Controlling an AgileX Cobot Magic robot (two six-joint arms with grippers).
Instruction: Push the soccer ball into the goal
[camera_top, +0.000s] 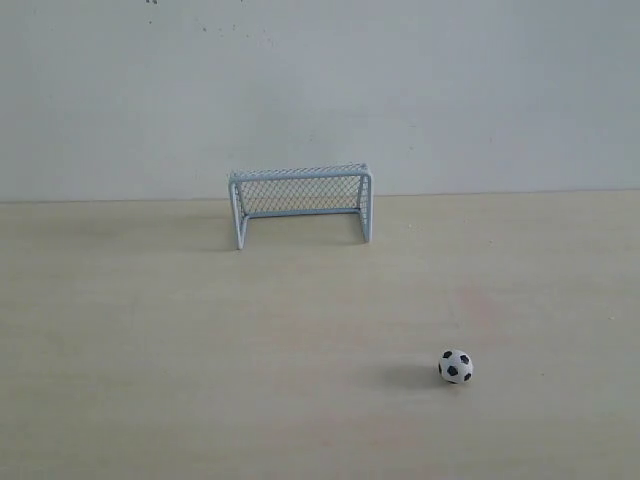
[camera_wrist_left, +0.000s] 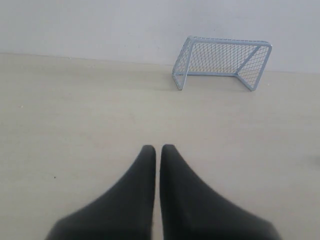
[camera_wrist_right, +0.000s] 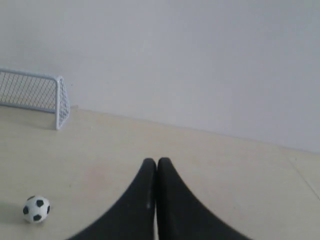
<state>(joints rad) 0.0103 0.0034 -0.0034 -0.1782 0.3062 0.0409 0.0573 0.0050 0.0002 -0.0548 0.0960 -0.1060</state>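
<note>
The soccer ball (camera_top: 455, 366) rests on the pale wooden table at the front right, well apart from the goal (camera_top: 301, 203), which stands at the back centre against the wall with its mouth facing forward. Neither gripper shows in the exterior view. In the left wrist view my left gripper (camera_wrist_left: 157, 148) is shut with nothing in it, and the goal (camera_wrist_left: 221, 62) stands far ahead. In the right wrist view my right gripper (camera_wrist_right: 156, 161) is shut and empty; the ball (camera_wrist_right: 36, 208) lies off to one side of it, and part of the goal (camera_wrist_right: 35, 94) shows beyond.
The table (camera_top: 200, 340) runs back to a plain white wall (camera_top: 320, 90). Nothing else stands on it.
</note>
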